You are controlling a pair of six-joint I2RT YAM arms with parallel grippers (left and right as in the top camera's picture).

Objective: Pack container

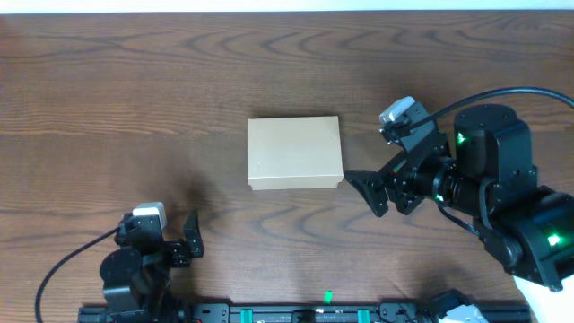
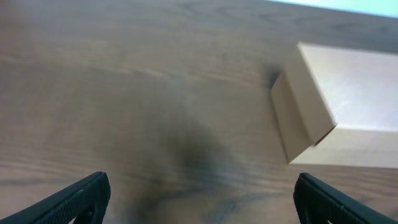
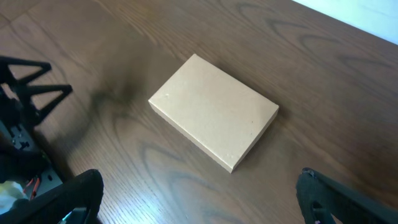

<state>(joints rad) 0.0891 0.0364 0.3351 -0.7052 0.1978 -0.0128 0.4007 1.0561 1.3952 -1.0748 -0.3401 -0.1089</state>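
A small, plain tan cardboard box [image 1: 295,153] is pictured lying flat with its lid shut on the dark wood-grain table [image 1: 134,90]. It is placed just ahead of the right claw [image 3: 199,193], and ahead and to the right of the left claw [image 2: 202,199], well apart from it. Both claws are spread wide and empty. The box is judged light and stiff, yet easily crushed, and is best taken by the flap's free edge. Its contents and hinge side cannot be made out.

Matt cardboard container [image 1: 295,152], wood-grain table [image 1: 134,81]
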